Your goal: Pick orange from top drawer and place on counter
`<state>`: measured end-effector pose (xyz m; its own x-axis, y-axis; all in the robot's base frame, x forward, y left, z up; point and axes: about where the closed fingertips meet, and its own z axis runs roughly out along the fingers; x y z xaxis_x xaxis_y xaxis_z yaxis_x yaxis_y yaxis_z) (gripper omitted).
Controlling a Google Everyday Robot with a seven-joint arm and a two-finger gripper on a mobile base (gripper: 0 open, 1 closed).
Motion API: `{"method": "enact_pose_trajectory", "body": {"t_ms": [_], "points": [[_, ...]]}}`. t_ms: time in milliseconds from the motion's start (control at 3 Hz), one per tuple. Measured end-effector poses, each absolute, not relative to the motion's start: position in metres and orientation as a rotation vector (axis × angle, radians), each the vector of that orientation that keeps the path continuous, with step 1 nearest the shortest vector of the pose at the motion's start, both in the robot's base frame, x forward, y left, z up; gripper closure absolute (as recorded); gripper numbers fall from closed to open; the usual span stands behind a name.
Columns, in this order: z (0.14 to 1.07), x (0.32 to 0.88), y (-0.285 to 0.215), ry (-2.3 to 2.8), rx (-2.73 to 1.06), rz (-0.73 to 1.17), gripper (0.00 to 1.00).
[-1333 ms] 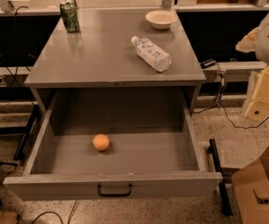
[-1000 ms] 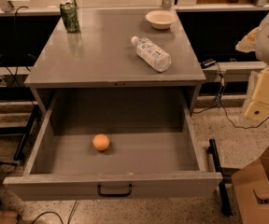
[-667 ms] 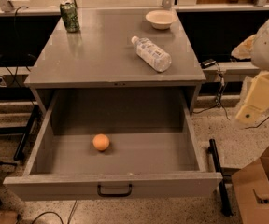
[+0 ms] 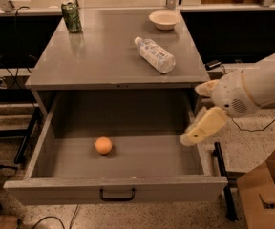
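The orange [image 4: 103,145] lies on the floor of the open top drawer [image 4: 116,189], left of its middle. The drawer is pulled fully out from under the grey counter [image 4: 99,56]. My gripper [image 4: 198,111] hangs at the drawer's right wall, well to the right of the orange and above the drawer floor. Its two cream fingers [image 4: 205,126] stand apart and hold nothing.
On the counter stand a green can [image 4: 71,16] at the back left, a tan bowl [image 4: 164,19] at the back right, and a clear plastic bottle [image 4: 154,55] lying on its side. A cardboard box [image 4: 266,194] sits on the floor at the lower right.
My arm has swung in from the right, and the gripper now reaches the drawer's right wall. The orange and the things on the counter have not moved.
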<state>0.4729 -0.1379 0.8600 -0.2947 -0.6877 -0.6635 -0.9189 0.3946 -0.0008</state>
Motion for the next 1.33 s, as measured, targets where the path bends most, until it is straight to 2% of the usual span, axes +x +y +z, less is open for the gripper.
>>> {"method": "enact_pose_trajectory", "body": {"t_ms": [333, 1000, 1333], "points": [[0.875, 0.488, -0.120, 2.022, -1.277, 0.558, 0.00], [0.866, 0.484, -0.117, 2.043, -1.312, 0.549, 0.00], [0.823, 0.492, -0.092, 2.049, -1.359, 0.567, 0.00]]}}
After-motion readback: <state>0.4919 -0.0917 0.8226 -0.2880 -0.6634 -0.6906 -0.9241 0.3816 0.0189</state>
